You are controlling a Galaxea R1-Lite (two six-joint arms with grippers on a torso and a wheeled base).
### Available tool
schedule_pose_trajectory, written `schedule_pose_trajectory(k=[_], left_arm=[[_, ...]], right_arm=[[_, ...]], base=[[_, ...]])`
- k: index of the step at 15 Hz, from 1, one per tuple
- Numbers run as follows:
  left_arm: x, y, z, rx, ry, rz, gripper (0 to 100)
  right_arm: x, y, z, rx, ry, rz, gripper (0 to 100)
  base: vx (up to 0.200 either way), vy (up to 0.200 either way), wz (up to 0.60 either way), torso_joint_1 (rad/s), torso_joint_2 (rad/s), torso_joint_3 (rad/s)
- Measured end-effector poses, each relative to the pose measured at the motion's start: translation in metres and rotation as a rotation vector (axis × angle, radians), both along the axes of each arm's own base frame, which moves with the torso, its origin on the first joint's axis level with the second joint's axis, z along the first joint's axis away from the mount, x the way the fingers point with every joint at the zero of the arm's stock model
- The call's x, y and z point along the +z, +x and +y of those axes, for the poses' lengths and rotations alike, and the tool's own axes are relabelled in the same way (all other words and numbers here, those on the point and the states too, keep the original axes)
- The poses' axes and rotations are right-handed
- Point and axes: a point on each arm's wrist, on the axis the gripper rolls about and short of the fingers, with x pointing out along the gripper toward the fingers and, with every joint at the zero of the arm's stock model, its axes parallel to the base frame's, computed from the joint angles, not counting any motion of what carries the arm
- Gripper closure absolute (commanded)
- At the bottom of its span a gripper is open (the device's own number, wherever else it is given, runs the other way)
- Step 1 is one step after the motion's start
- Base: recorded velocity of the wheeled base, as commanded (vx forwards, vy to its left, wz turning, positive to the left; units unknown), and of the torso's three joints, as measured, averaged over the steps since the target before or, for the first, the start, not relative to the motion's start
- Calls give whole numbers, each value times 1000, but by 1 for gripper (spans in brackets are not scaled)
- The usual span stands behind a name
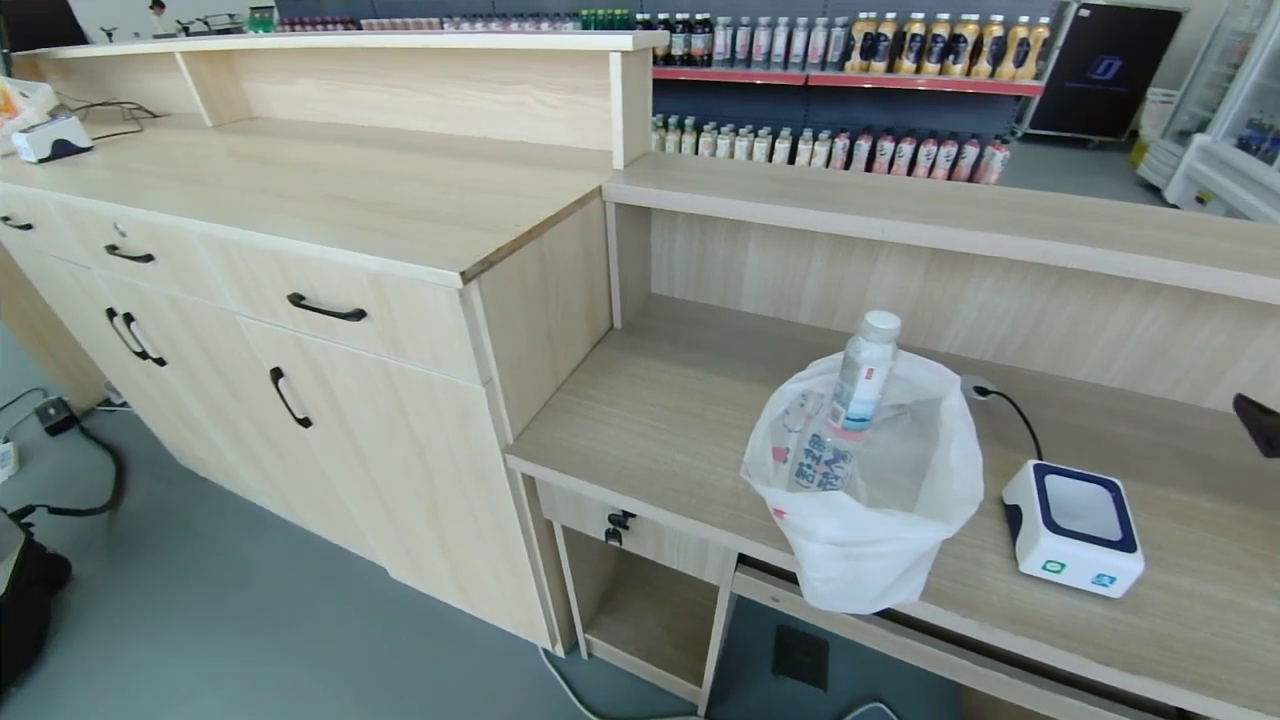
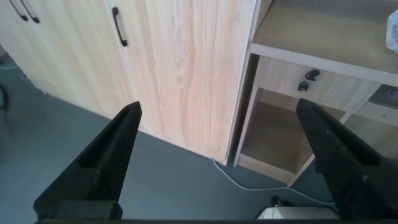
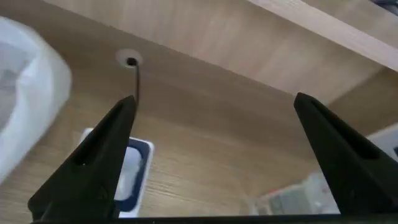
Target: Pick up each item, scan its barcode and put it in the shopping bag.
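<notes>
Wooden counter, shopping bag, scanner

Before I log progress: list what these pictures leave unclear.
Head view: the bag hides the bottle's base and whatever else lies inside.
Right wrist view: a pale item is too blurred to identify.
Right wrist view: the right gripper's finger covers part of the scanner.

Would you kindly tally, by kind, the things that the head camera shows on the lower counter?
Shopping bag: 1
Bottle: 1, upright inside the bag
Barcode scanner: 1
Total: 3
</notes>
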Motion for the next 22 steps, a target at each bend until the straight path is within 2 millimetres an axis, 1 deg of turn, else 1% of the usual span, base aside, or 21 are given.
schedule_pose_trajectory(k=[2, 3, 5, 7, 8, 10, 12, 16, 18, 22], left_arm=[[0, 0, 0, -1, 0, 0, 0], [0, 0, 0, 0, 0, 0, 0], [0, 0, 0, -1, 0, 1, 0], [0, 0, 0, 0, 0, 1, 0], [0, 0, 0, 0, 0, 1, 0], [0, 0, 0, -1, 0, 1, 0], [0, 0, 0, 0, 0, 1, 0], [0, 0, 0, -1, 0, 1, 0], [0, 0, 0, 0, 0, 1, 0], [0, 0, 0, -1, 0, 0, 0]], right_arm=[[-3, -8, -10, -106, 11, 23, 0], [-5, -8, -14, -138, 19, 29, 0], [-15, -1, -22, -168, 98, 32, 0], [-30, 14, -32, -139, 233, 18, 0], [-41, 24, -37, -104, 293, 32, 0], [-59, 43, -49, -32, 356, 33, 0], [-72, 58, -55, 43, 335, 62, 0], [-93, 65, -59, 55, 292, 146, 0], [-97, 65, -61, 52, 279, 163, 0], [-94, 62, -71, 31, 195, 143, 0]], base=[[0, 0, -600, 0, 5, 2], [0, 0, 0, 0, 0, 0], [0, 0, 0, 0, 0, 0], [0, 0, 0, 0, 0, 0], [0, 0, 0, 0, 0, 0], [0, 0, 0, 0, 0, 0], [0, 0, 0, 0, 0, 0], [0, 0, 0, 0, 0, 0], [0, 0, 0, 0, 0, 0], [0, 0, 0, 0, 0, 0]])
